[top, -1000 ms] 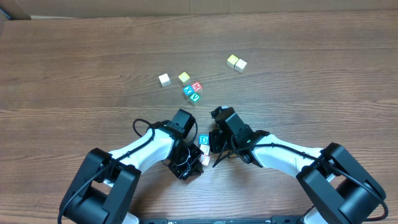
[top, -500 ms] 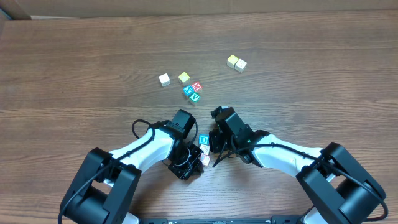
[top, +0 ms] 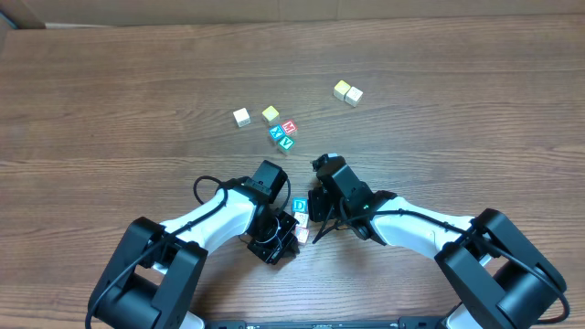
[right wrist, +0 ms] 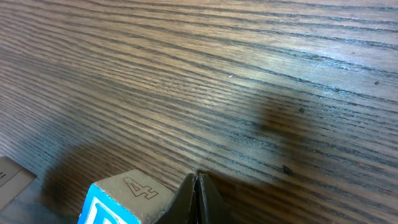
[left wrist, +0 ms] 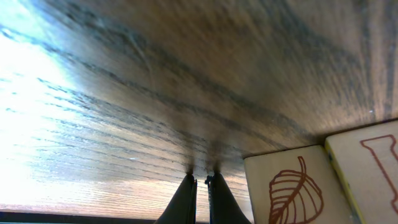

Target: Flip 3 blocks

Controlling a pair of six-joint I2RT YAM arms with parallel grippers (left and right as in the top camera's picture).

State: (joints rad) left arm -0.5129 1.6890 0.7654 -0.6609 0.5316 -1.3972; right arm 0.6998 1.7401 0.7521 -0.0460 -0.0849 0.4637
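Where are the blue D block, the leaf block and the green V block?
blue D block [top: 299, 206], overhead view, middle of its blue top face.
leaf block [left wrist: 296, 191], left wrist view, on the leaf drawing.
green V block [top: 287, 143], overhead view, middle of its green top face.

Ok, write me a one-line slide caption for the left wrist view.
Shut left gripper, tips at the wooden table, with a leaf-printed block and a red-lettered block beside it.
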